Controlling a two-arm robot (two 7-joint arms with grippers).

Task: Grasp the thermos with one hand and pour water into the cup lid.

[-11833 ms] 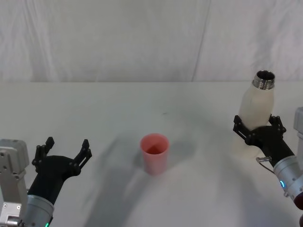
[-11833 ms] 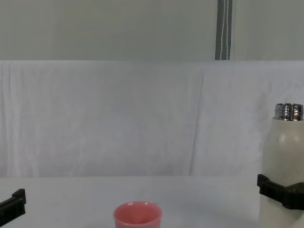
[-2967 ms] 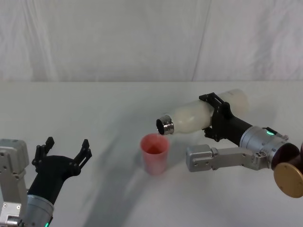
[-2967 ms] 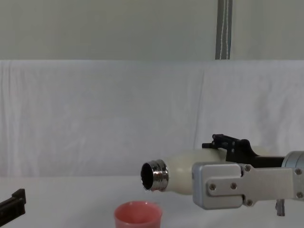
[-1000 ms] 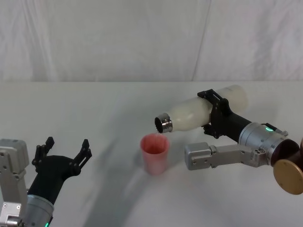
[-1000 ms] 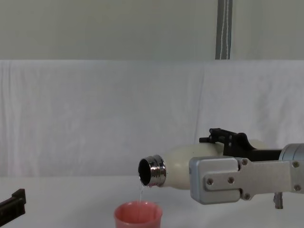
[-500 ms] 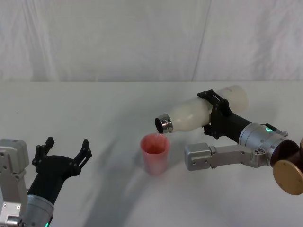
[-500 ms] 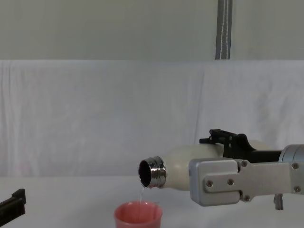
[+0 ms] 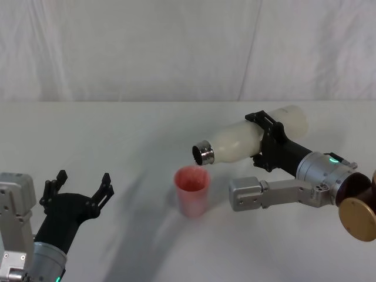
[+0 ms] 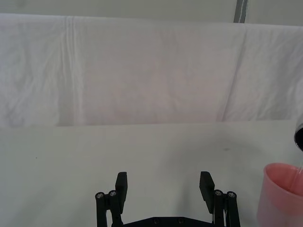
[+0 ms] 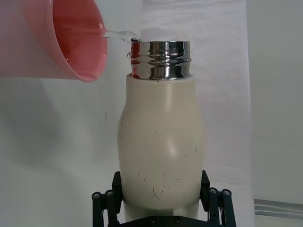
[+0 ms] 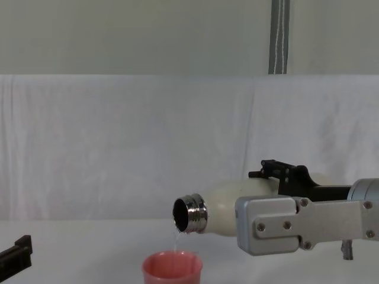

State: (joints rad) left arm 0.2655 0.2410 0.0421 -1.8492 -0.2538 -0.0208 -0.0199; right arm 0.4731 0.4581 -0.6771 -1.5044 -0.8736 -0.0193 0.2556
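Observation:
The cream-white thermos (image 9: 247, 140) is held tipped almost flat above the table, its steel neck (image 9: 204, 154) just over the rim of the pink cup lid (image 9: 192, 190). My right gripper (image 9: 267, 141) is shut on the thermos body (image 11: 161, 151). A thin clear stream of water (image 12: 176, 238) falls from the neck (image 12: 190, 214) into the cup lid (image 12: 172, 267); in the right wrist view the water (image 11: 118, 34) arcs into the cup lid (image 11: 66, 38). My left gripper (image 9: 79, 188) rests open near the table's front left, apart from both; its fingers (image 10: 121, 185) hold nothing.
A white cloth backdrop (image 9: 176, 47) hangs behind the white table (image 9: 117, 135). A grey boxy part of the right arm (image 9: 249, 194) sits just right of the cup lid. A grey pole (image 12: 278, 35) stands behind the backdrop.
The thermos stays tipped over the cup lid with water still running; nothing has visibly moved in the last second. Much earlier it stood upright at the right.

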